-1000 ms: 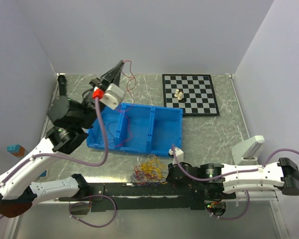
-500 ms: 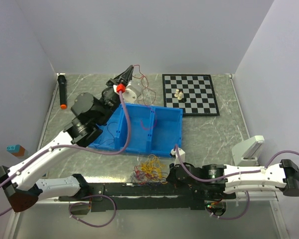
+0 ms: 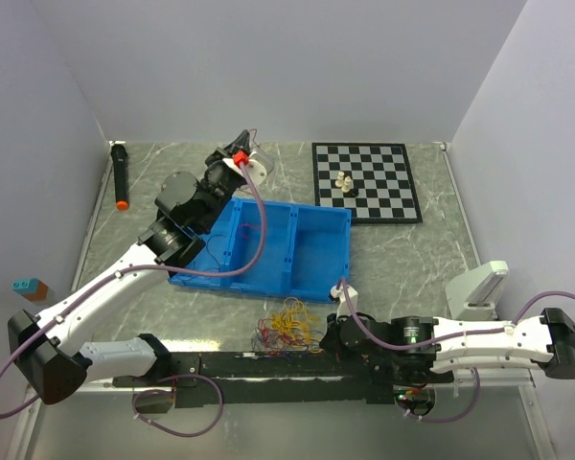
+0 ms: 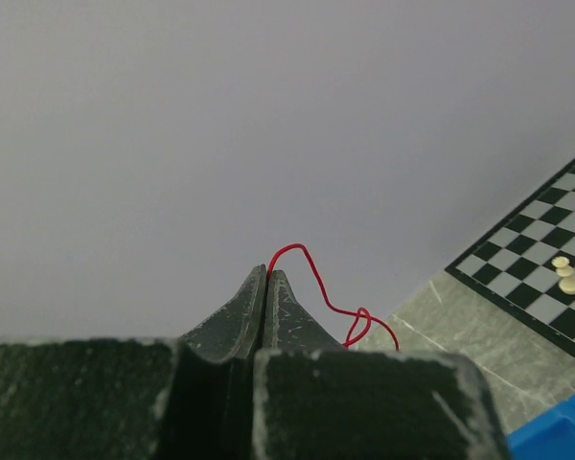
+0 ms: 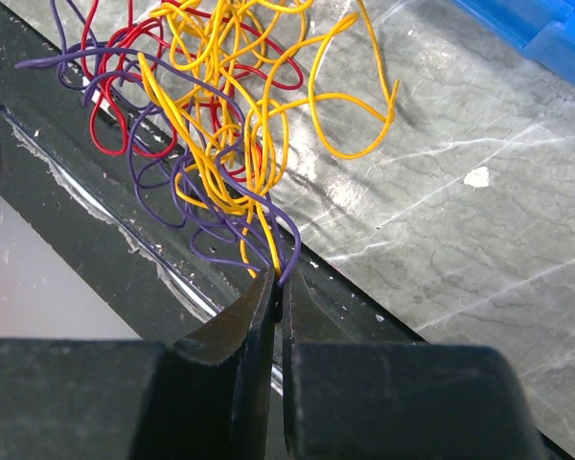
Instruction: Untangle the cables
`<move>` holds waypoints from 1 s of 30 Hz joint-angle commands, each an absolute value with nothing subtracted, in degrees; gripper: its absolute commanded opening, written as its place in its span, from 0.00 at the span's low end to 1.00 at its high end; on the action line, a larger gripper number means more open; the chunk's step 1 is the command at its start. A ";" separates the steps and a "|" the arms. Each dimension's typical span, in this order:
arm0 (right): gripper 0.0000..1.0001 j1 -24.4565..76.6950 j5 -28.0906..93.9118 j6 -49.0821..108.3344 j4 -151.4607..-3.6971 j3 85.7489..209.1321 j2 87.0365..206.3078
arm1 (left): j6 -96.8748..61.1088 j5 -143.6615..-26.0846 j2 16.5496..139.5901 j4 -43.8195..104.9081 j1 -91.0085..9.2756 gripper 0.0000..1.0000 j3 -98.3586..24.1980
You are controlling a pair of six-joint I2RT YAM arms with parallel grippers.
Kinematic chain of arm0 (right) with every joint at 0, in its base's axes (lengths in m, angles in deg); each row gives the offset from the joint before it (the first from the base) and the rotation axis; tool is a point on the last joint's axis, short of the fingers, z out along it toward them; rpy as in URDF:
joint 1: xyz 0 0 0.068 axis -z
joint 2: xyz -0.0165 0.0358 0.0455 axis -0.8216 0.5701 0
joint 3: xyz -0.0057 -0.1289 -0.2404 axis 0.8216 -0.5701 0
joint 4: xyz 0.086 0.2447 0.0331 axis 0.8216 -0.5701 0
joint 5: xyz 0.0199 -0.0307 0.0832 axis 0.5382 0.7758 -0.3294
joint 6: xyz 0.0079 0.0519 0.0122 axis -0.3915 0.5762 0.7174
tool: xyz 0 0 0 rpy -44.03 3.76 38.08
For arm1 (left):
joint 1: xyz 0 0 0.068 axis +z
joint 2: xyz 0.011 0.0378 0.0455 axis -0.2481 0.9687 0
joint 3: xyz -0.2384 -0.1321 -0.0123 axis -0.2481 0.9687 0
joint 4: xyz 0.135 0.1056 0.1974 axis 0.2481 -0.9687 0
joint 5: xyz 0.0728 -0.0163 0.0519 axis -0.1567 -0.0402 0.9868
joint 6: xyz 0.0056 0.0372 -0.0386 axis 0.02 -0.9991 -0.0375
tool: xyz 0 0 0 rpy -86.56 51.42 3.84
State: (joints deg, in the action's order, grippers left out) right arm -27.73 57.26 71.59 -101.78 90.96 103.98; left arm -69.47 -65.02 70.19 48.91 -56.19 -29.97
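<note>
Compared with a second ago, got the left gripper [image 3: 241,142] nudged a little to the right along the far edge of the table [image 3: 412,259], and the arm behind it stretched out lower and longer. That leaves the black marker [image 3: 121,177] by the left edge fully uncovered now. Barely any shift on the right side.

Pinching a single red cable [image 4: 311,283] up there, jaws pressed fully together. Comes out right at the tips, then curls down to the right through a small loop. Held up in the air, clear of the table, just past the far left corner of the blue bin [image 3: 321,254].

Down at the near edge, got the right gripper [image 5: 278,287] squeezed almost closed on the tangle [image 3: 287,328], with a yellow strand and a purple one running straight into the tips. Can't tell whether any more are caught. Sitting between the bin and the near edge, that tangle: yellow, red and purple loops all mixed up, partly draped over the black rail [image 3: 268,364].

Also seeing a chessboard [image 3: 364,180] along the far edge toward the right, a few pale pieces [image 3: 344,182] on it, well apart from both grippers.
</note>
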 commanded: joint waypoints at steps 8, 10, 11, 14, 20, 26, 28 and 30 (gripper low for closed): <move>0.00 -27.55 58.92 71.24 -101.68 91.49 103.30 | -55.75 -65.45 69.20 43.21 -56.47 0.01 -25.12; 0.00 -27.55 58.92 71.50 -101.77 91.41 103.12 | -54.60 -65.63 68.50 42.24 -56.82 0.01 -23.46; 0.00 -27.55 58.92 71.42 -101.86 91.49 103.03 | -53.82 -65.54 68.32 41.98 -56.73 0.01 -22.75; 0.00 -27.55 58.83 71.33 -102.21 91.67 102.60 | -51.09 -64.49 69.10 38.48 -56.82 0.01 -21.43; 0.00 -27.55 58.92 71.42 -102.56 91.84 102.68 | -46.87 -69.57 70.42 32.93 -56.82 0.14 -18.62; 0.00 -27.55 58.83 71.15 -102.82 92.37 102.33 | -46.42 -76.08 71.84 25.54 -56.91 0.66 -21.07; 0.00 -27.55 58.83 70.71 -103.00 92.72 102.15 | -47.21 -77.66 71.13 24.84 -56.91 0.76 -21.86; 0.00 -27.55 58.92 70.45 -103.17 92.90 101.98 | -47.66 -79.68 70.34 22.48 -56.82 0.84 -23.44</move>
